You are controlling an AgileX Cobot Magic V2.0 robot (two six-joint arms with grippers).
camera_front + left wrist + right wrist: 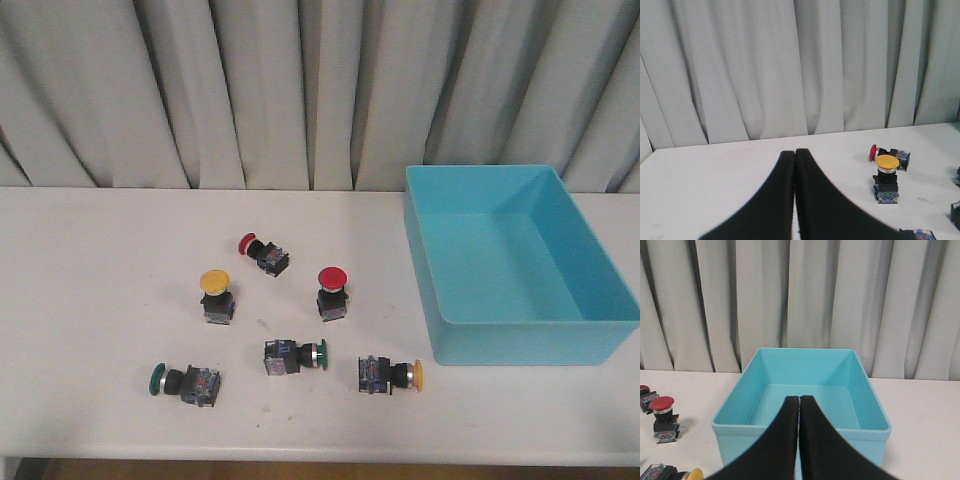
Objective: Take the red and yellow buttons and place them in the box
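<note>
Both grippers are pressed shut and empty: the left gripper [794,152] faces the table [90,330] with an upright yellow button [886,177] ahead and to its right, a red button [888,153] lying on its side just beyond. The right gripper [799,399] points straight into the empty box [735,405]; another upright red button [663,417] stands off to its left. Judging by this, the left arm seems nearer the yellow button.

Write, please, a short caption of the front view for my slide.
Six push-button switches lie scattered on a white table beside an empty turquoise box.
</note>
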